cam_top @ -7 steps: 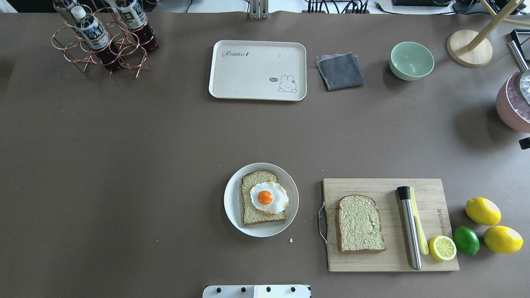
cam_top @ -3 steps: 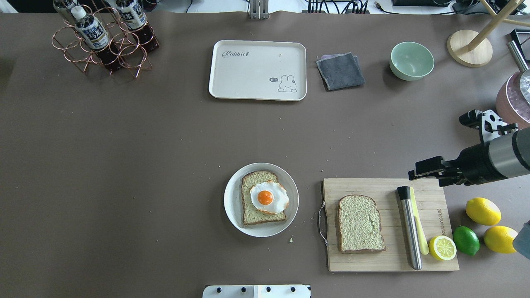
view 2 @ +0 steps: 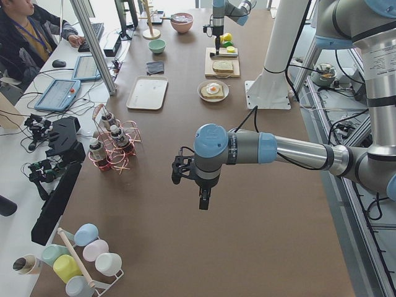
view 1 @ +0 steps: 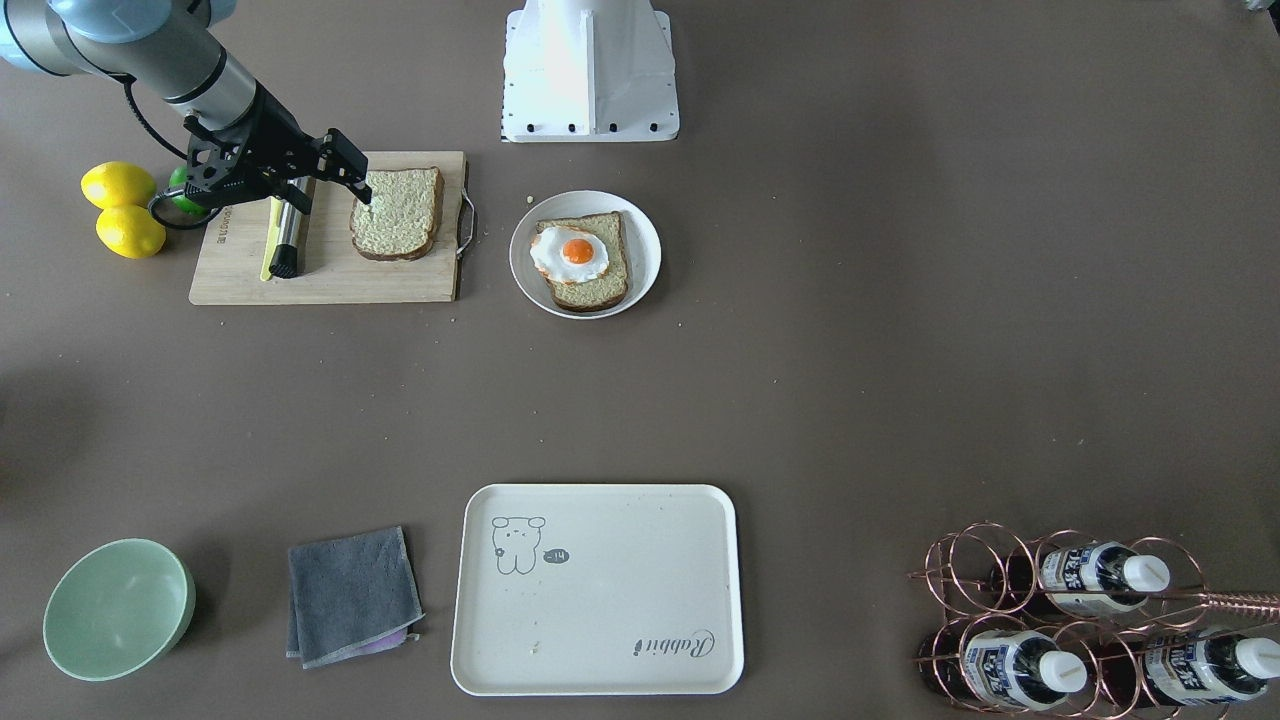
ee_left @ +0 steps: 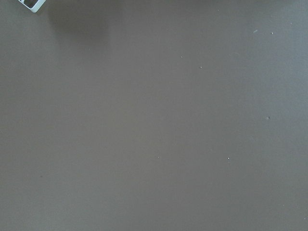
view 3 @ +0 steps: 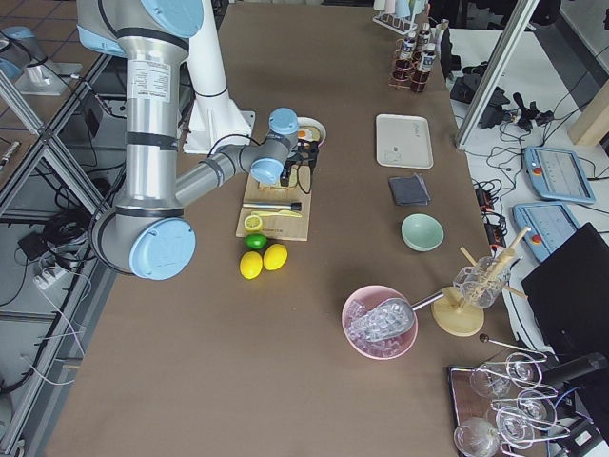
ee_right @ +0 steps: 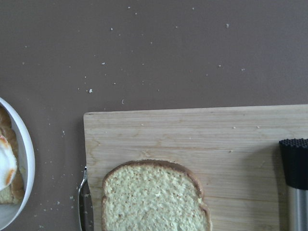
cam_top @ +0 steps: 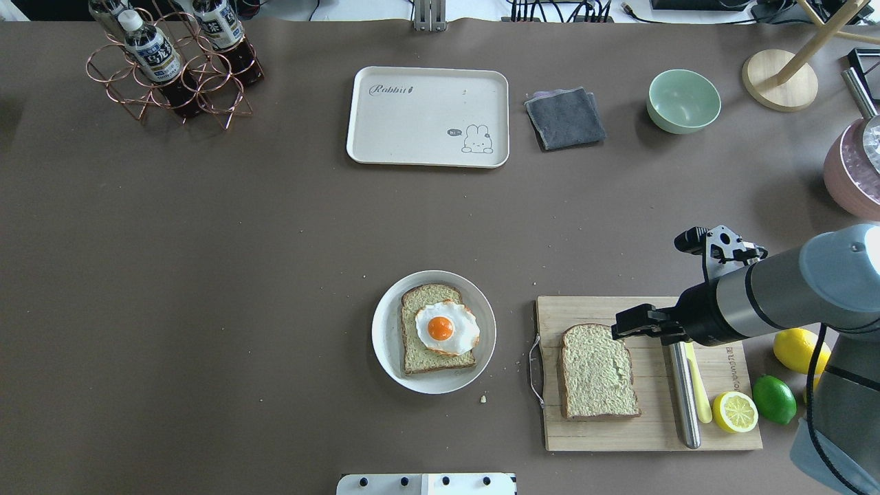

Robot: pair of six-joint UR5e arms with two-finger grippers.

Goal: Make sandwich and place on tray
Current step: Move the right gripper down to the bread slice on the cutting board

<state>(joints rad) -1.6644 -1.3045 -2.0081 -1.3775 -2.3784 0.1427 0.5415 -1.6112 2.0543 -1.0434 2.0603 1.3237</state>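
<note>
Just over bread slice (cam_top: 597, 371), right end effector (cam_top: 621, 326), empty

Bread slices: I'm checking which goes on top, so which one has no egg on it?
The slice on the wooden board, bare on top. The other slice lies on the white plate under the fried egg.

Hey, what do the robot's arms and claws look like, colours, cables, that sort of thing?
Both arms are silver-grey tubes with pale blue caps on the round joints. The right claw is black, beside a black camera bracket, and a thin black cable runs along the right arm. The left claw on the left arm is black too.
</note>
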